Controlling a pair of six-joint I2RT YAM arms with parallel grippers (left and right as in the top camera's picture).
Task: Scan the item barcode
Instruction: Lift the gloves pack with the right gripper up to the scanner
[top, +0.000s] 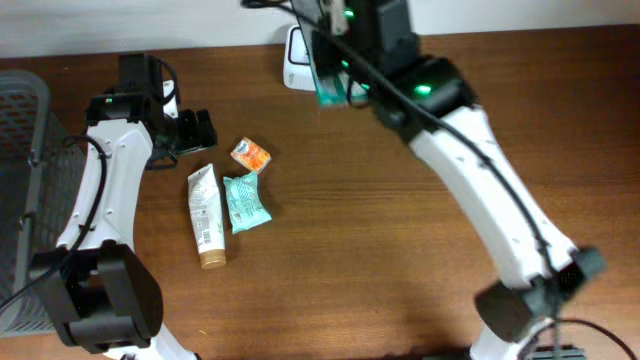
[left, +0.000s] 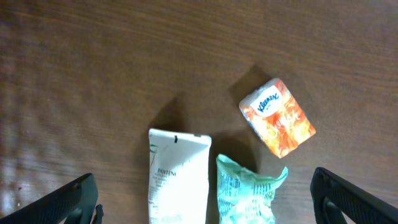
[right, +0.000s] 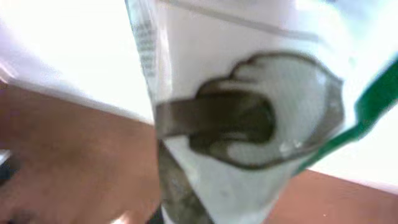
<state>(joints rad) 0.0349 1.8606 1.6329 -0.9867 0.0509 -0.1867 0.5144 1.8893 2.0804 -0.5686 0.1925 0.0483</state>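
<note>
Left gripper (top: 197, 130) stood spread wide, empty, at 10 o'clock of tissues (top: 251, 154). Right gripper (top: 340, 72) pinched packet (top: 327, 93) beside scanner (top: 296, 60), table's 12 o'clock.

You'll see the glossy white-and-green plastic packet (top: 330, 88) at the table's far edge, just beside the white box-shaped scanner (top: 296, 55). Its shiny, crinkled face fills the right wrist view.
</note>
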